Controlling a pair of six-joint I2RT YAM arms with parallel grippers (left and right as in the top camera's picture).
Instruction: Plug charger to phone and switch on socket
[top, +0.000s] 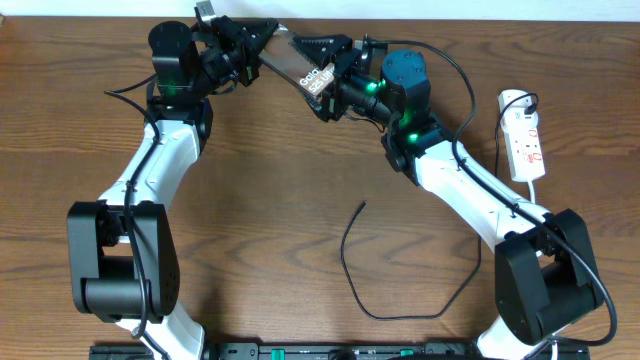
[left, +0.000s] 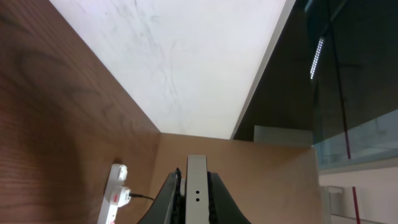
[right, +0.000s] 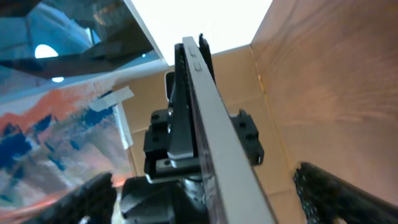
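Note:
The phone (top: 298, 64), a dark brown slab with white lettering, is held up off the table at the back centre. My left gripper (top: 260, 42) is shut on its left end; in the left wrist view the phone's pale edge (left: 196, 180) sits clamped between the fingers (left: 196, 199). My right gripper (top: 323, 78) is open around the phone's right end, its fingers (right: 208, 193) wide apart on either side of the phone's edge (right: 208, 118) without touching it. The charger cable (top: 345, 265) lies looped on the table, its tip (top: 363, 204) free. The socket strip (top: 526, 135) lies at the right.
A white adapter (top: 515, 101) is plugged into the strip's far end, with the black cable leading from it. The strip also shows in the left wrist view (left: 115, 198). The wooden table (top: 260, 200) ends at a white wall at the back.

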